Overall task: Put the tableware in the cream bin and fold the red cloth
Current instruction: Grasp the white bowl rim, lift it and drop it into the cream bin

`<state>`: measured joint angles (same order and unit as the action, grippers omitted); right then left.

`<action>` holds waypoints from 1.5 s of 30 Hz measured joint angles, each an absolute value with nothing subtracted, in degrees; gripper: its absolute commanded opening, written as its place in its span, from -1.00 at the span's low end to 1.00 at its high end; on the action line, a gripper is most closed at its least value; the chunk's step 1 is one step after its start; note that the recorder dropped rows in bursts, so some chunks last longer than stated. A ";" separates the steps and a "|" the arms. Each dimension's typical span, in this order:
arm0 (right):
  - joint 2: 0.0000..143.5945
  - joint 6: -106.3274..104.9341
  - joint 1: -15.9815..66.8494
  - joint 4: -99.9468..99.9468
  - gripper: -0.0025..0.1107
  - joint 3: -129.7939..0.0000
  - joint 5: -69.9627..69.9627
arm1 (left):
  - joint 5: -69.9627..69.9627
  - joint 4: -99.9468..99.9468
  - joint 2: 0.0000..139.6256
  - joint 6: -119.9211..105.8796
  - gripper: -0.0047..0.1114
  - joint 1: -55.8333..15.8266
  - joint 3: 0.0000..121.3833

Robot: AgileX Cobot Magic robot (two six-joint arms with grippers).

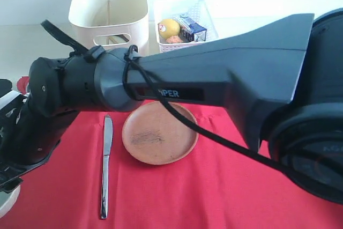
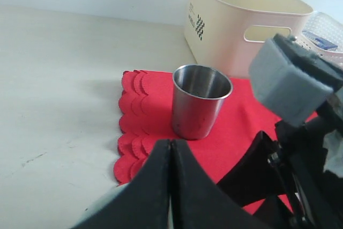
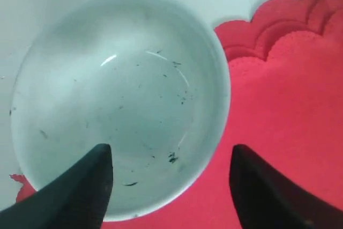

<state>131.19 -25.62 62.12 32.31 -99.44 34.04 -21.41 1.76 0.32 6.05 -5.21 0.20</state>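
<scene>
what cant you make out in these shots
- exterior view: the right arm crosses the frame, hiding much of the red cloth
- exterior view: the wall of the cream bin hides most of its contents
- right wrist view: the right gripper covers part of the bowl; contact unclear
- left wrist view: frame edge cuts off the white basket

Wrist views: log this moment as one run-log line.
right gripper: open over bowl | left gripper: shut, empty, near cup | plate, knife: on cloth
</scene>
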 measured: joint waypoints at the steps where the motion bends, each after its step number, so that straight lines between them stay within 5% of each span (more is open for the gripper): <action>1: 131.30 -24.91 62.23 31.50 0.05 -99.44 33.58 | -21.41 1.76 0.32 6.05 -0.92 -5.21 0.20; 8: 133.50 -16.62 62.23 22.34 -0.16 -99.44 31.94 | -21.41 1.76 0.32 6.05 -0.92 -5.21 0.20; 14: 134.44 -14.95 62.27 20.86 -0.95 -99.44 30.89 | -21.41 1.76 0.32 6.05 -0.92 -5.21 0.20; 28: 124.40 -14.57 59.26 16.97 -0.96 -99.44 32.64 | -21.41 1.76 0.32 6.05 -0.92 -5.21 0.20; 45: 112.91 -5.91 41.73 4.35 -0.96 -105.13 29.05 | -21.41 1.76 0.32 6.05 -0.92 -5.21 0.20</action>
<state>112.91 -5.91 41.73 4.35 -105.13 29.05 -21.41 1.76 0.32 6.05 -5.21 0.20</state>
